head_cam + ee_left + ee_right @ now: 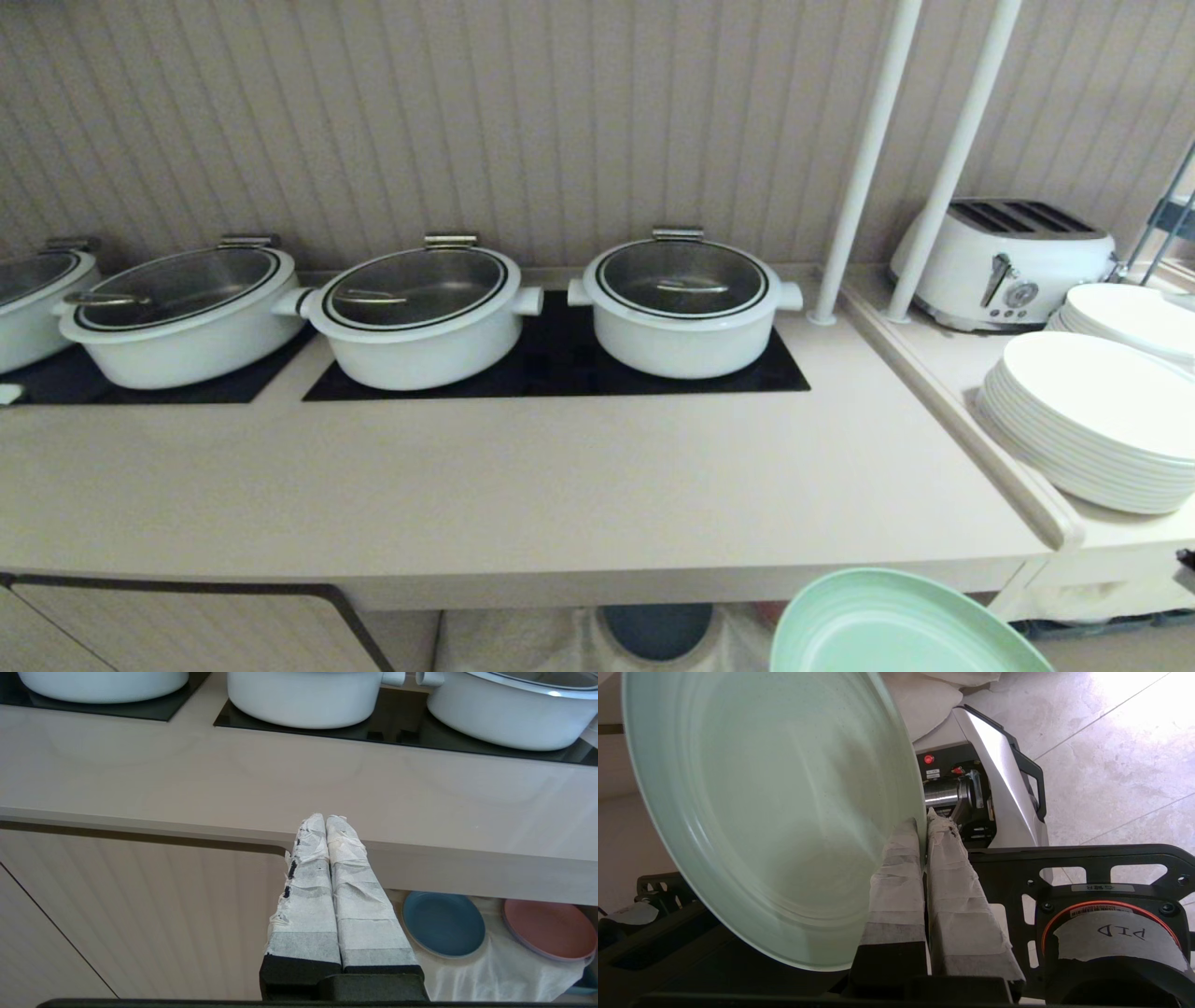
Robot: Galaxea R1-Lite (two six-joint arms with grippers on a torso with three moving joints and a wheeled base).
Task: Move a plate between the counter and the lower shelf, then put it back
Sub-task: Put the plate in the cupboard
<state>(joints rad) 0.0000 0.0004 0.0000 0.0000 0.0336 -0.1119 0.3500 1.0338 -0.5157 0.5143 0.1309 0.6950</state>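
The right pincer [923, 826] is clamped tight on the rim of the mint-green plate [775, 812], its taped fingers [896, 872] pinching the edge on either side. The plate hangs in the air, tilted, in front of the bench [523, 485] and below its front edge, at the lower right of the head view; it rests on nothing. The left pincer [325, 821] is shut on nothing, parked in front of the bench edge, well apart from the plate.

The bare stretch of bench in front of the white pots [686, 308] has no green plate on it. In the lower shelf [495, 970] the dark blue plate [443, 924] and the pink plate [550, 928] lie on the white cloth.

As a judgement, the task is somewhere in its middle: the plate is in transit between bench and shelf, and which leg this is cannot be told from the scene. What is left at the least is setting the plate down flat, letting go, and backing the arm away
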